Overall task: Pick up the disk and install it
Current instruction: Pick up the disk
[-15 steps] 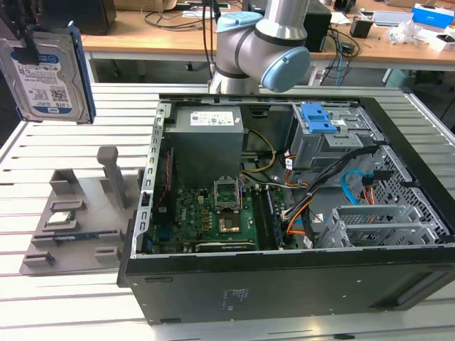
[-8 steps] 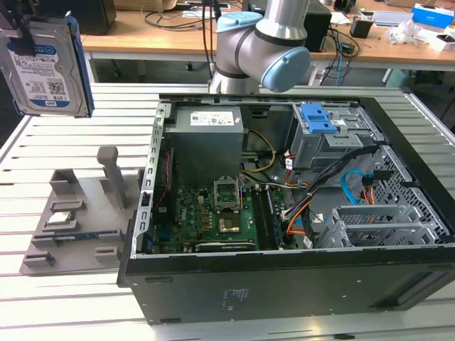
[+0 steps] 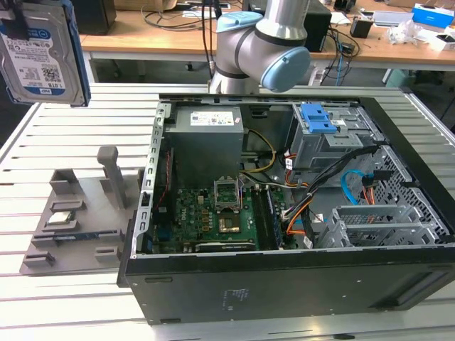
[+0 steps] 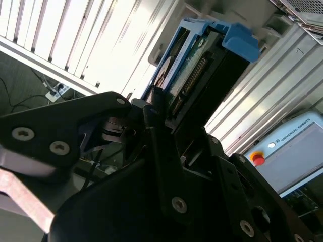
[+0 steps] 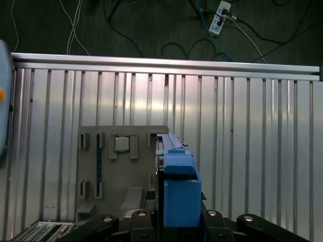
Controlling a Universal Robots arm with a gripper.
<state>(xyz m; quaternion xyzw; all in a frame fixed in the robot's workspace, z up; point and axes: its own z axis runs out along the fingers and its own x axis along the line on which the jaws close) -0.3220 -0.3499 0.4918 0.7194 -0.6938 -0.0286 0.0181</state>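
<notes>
The disk (image 3: 43,53), a silver drive with a white-and-blue label in a bright blue bracket, hangs in the air at the upper part of the exterior view's left, high above the table. In both wrist views my gripper (image 5: 174,222) is shut on the disk (image 5: 177,189), its black fingers (image 4: 154,118) clamping the drive's edge. The disk's (image 4: 202,65) connector side and blue bracket tab point back toward the wrist. Directly below it lies the grey holder plate (image 5: 121,176).
An open computer case (image 3: 284,284) lies on the slatted metal table (image 3: 71,128), with a drive cage and blue latch (image 3: 316,117) at its far right. The grey holder plate (image 3: 71,213) carries a small square chip (image 3: 60,217). The arm's base (image 3: 263,42) stands behind the case.
</notes>
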